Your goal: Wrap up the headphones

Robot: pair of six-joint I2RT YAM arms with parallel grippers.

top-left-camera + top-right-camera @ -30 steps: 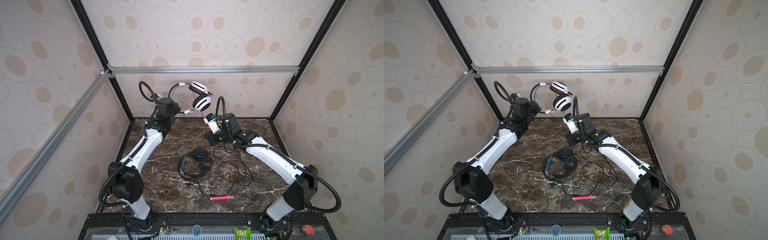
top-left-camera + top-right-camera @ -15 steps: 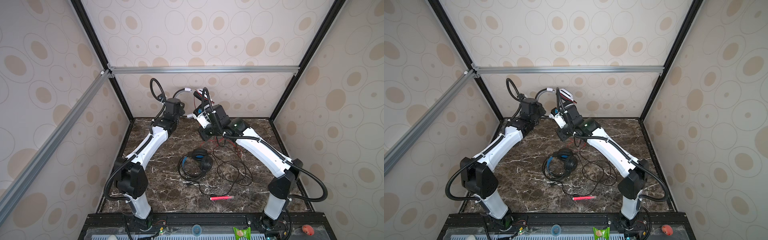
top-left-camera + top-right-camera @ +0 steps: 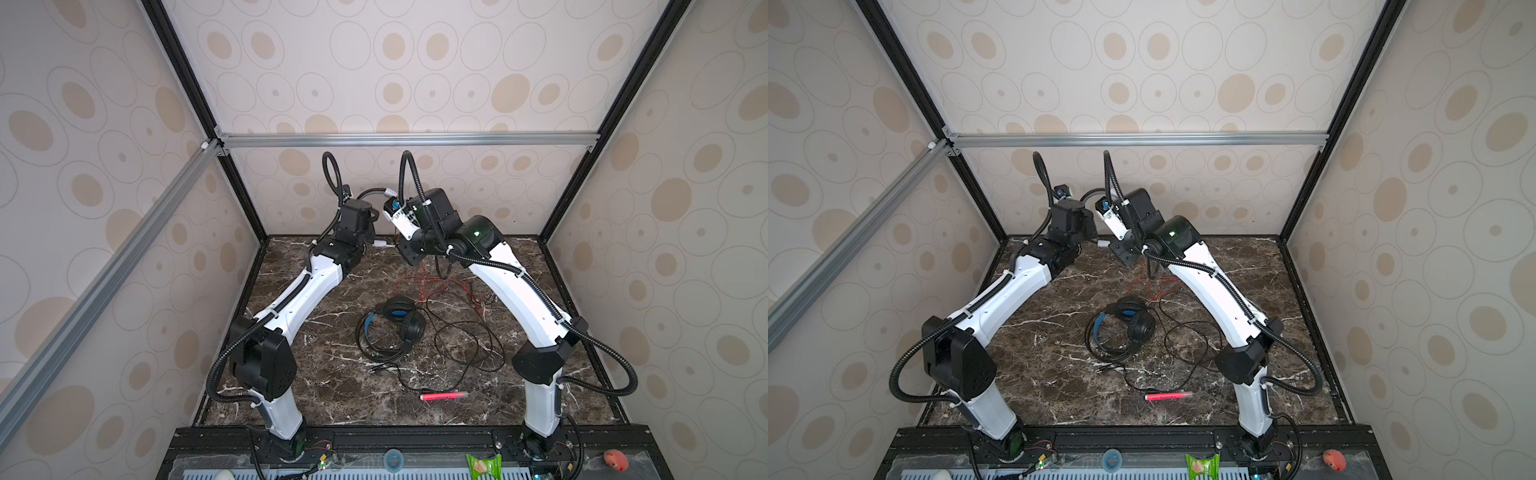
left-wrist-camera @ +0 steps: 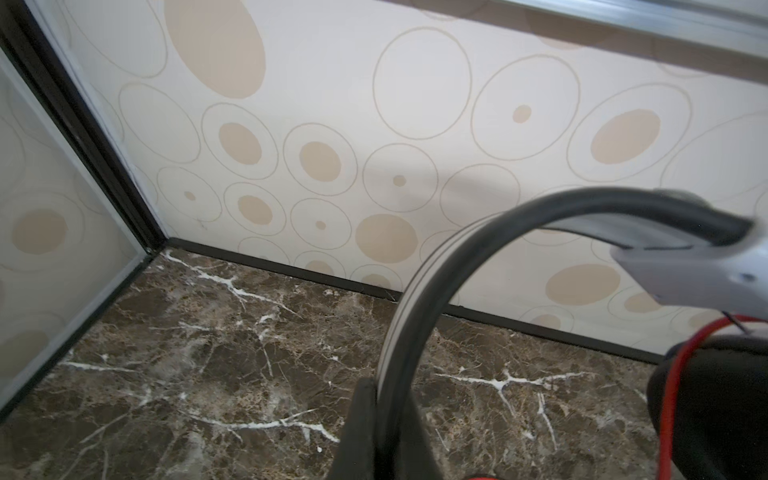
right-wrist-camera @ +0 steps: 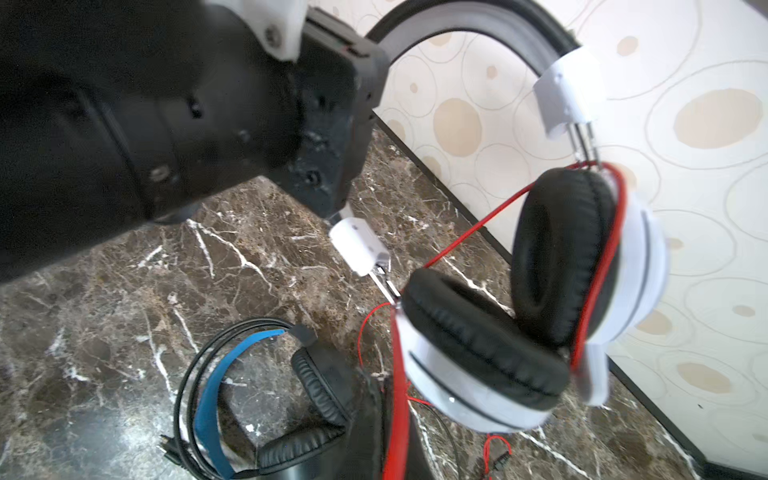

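My left gripper [image 4: 384,419] clamps the grey band [image 4: 415,291] of the white headphones [image 5: 457,399], aloft far centre; right gripper [image 5: 392,453] pinches the red cord [image 5: 600,266]. I want taut, even turns, no slack.

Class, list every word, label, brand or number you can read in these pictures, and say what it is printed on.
No text can be read.
On the white headphones: no lettering shows.
On the black headphones: no lettering shows.
On the pink pen: too small to tell.
On the green packet: print too small and blurred to read.
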